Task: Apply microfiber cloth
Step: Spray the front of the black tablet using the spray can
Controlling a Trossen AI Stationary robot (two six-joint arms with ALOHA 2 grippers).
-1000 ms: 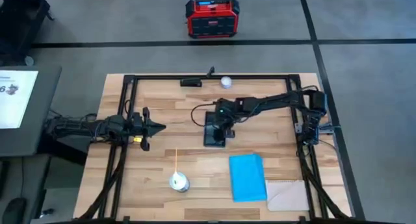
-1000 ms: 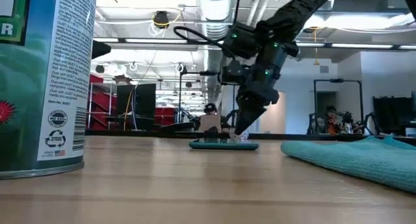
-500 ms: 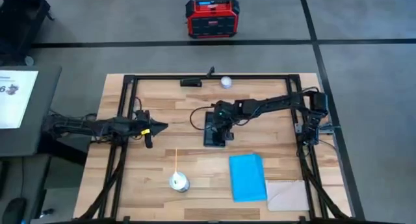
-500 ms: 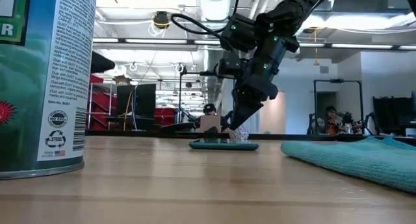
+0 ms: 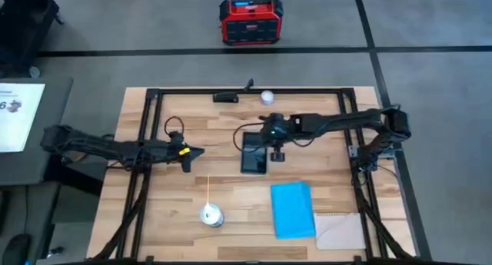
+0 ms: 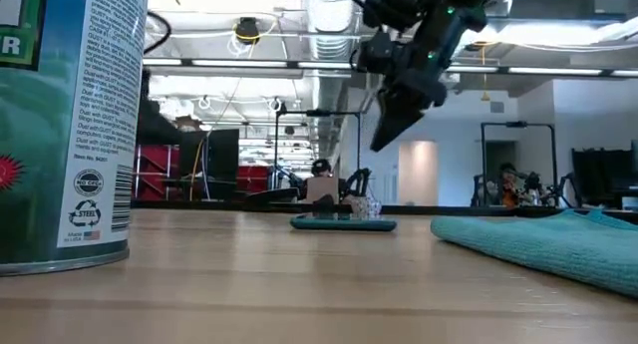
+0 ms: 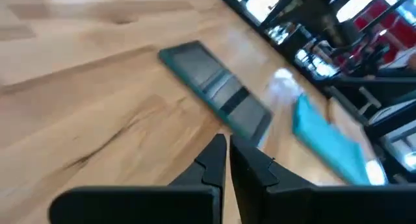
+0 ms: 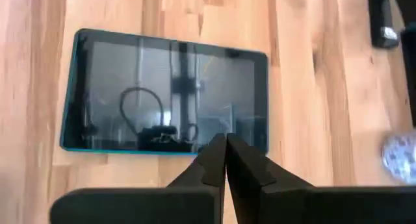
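**Cloth untouched, both grippers empty**

Bright sky-blue soft rectangular microfiber cloth point(image 5: 293, 210) lying flat on the wooden counter point(image 5: 192, 196), well apart from the dark rigid tablet with teal edge point(image 5: 254, 150), toward the counter's near edge and to the right arm's side. Right gripper point(image 5: 276, 153) raised above the tablet's right edge, fingers pressed together, holding nothing. Left gripper point(image 5: 192, 153) low over the counter, to the left of the tablet, likewise closed and empty. Probably light, limp and prone to folding or dragging; best pinched at a corner or edge nearest the tablet, lifted clear, not slid.
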